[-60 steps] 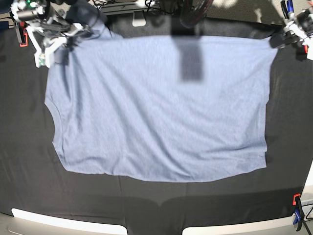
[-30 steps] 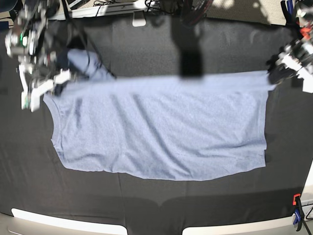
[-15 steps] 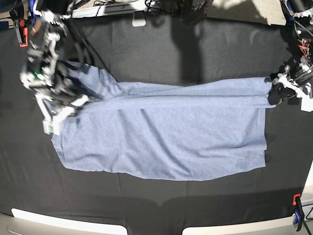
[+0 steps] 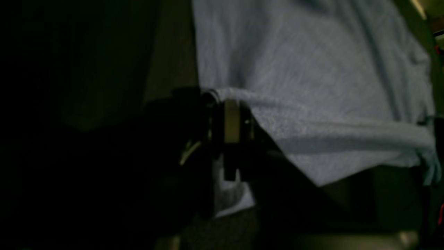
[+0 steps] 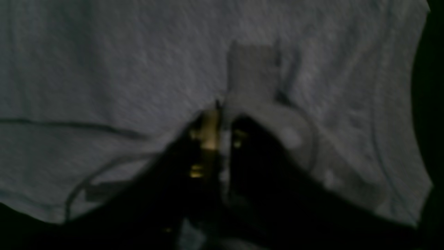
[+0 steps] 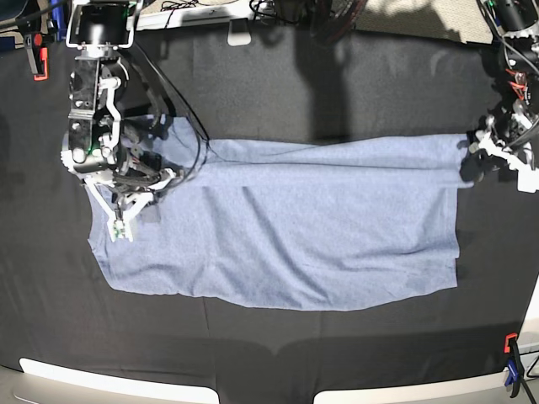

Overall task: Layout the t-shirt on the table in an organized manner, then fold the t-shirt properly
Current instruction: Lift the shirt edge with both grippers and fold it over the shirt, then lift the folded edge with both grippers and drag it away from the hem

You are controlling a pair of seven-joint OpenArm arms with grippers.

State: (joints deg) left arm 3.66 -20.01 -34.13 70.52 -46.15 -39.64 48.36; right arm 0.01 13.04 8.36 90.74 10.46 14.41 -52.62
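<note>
**Shirt folded once across a black table, an arm at each end**

While the black table (image 6: pixel 269 84) fills almost the whole overhead view, the blue-grey t-shirt (image 6: pixel 286 244) lies across its middle as a wide band, its far part doubled over toward the near side so that a folded edge runs from left to right. The near hem curves gently, and bare black cloth shows on every side of the shirt.

At the left end of the shirt, the right arm reaches down from the far left, and the right gripper (image 6: pixel 126 210) hovers over the fabric beside the sleeve. Seen from its wrist camera, its dark jaws stand slightly apart with a ridge of pale cloth bunched between them; whether they pinch that cloth or have let it go cannot be told.

At the right end, the left gripper (image 6: pixel 493 156) sits at the far right corner of the folded edge. Its wrist camera shows the folded shirt edge lying against the jaws, but the picture is too dark to tell whether they grip it.

A small orange clamp (image 6: pixel 510 353) sits at the near right table corner, and another clamp (image 6: pixel 38 59) at the far left.
</note>
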